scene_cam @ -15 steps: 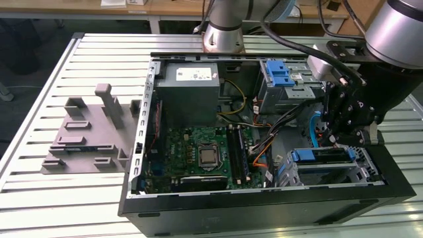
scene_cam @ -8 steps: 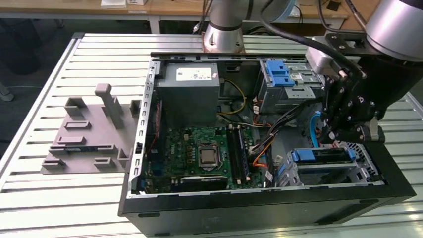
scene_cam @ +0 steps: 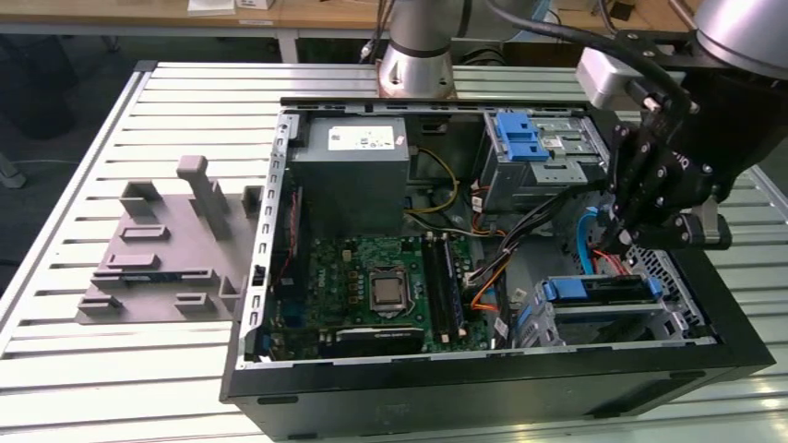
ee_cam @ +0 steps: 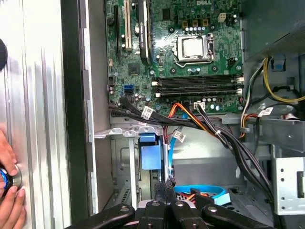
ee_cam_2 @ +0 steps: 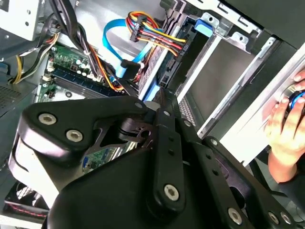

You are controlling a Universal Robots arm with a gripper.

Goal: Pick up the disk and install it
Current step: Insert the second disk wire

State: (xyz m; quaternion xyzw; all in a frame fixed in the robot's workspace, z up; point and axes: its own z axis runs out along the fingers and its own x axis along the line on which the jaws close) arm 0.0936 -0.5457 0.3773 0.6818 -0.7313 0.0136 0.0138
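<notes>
The disk [scene_cam: 606, 292] lies flat in the drive bay at the case's front corner on the exterior view's right, its blue bracket [scene_cam: 569, 288] facing the motherboard. In the first wrist view the blue bracket [ee_cam: 151, 155] shows in the bay frame, just beyond my fingertips. My gripper [scene_cam: 619, 242] hangs right above the bay, a little toward the case's back from the disk. Its fingers [ee_cam: 167, 187] are pressed together with nothing between them, and in the second wrist view my gripper [ee_cam_2: 161, 98] points at the bay next to the blue data cable.
The open computer case [scene_cam: 493, 378] lies on a slatted metal table [scene_cam: 136, 369]. A second bay with a blue latch [scene_cam: 519, 138] sits further back. Loose cables [ee_cam: 209, 126] cross beside the bay. A person's hand [ee_cam: 8, 195] rests on the table outside the case. A grey fixture [scene_cam: 166, 249] stands on the exterior view's left.
</notes>
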